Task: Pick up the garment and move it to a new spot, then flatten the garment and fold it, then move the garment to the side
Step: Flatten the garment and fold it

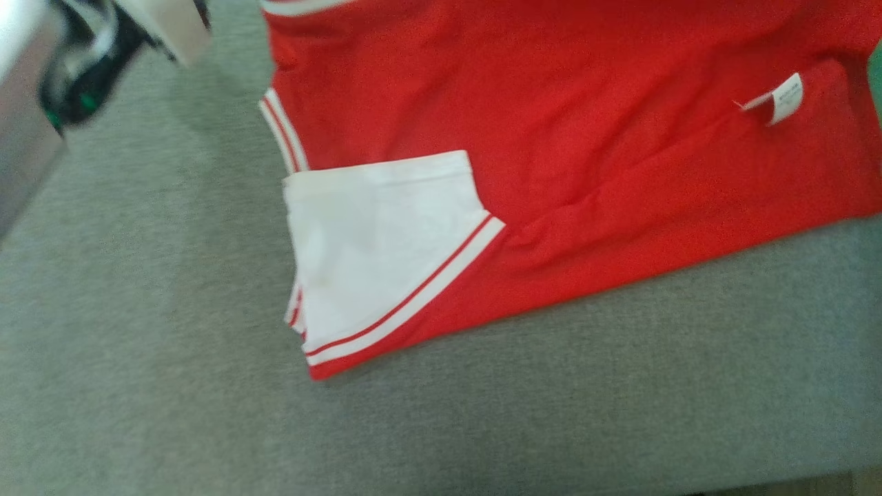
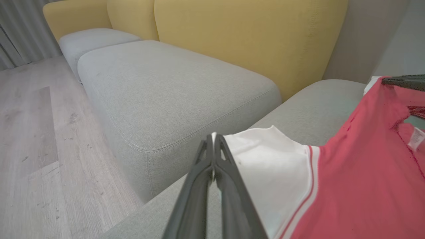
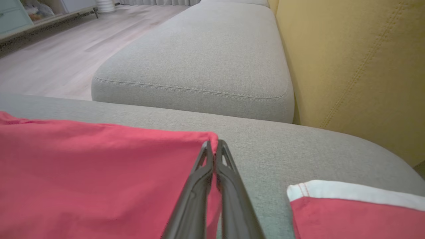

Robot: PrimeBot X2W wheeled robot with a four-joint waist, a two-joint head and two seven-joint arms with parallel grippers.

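The garment (image 1: 551, 138) is a red shirt with a white sleeve (image 1: 386, 255) trimmed in red stripes. It lies spread on the grey sofa seat (image 1: 482, 413), and a small white label (image 1: 782, 100) shows at the right. In the left wrist view my left gripper (image 2: 213, 136) is shut, with the edge of a white sleeve (image 2: 275, 166) pinched at its tips. My right gripper (image 3: 214, 143) is shut on a red corner of the garment (image 3: 99, 172). From the left wrist view, the right gripper (image 2: 386, 79) holds the garment's far edge raised.
My left arm (image 1: 103, 62) hangs blurred at the top left of the head view. A second grey seat cushion (image 2: 172, 89) sits beside this one, with yellow backrests (image 2: 252, 36) behind. Pale wood floor (image 2: 36, 139) runs along the sofa's front.
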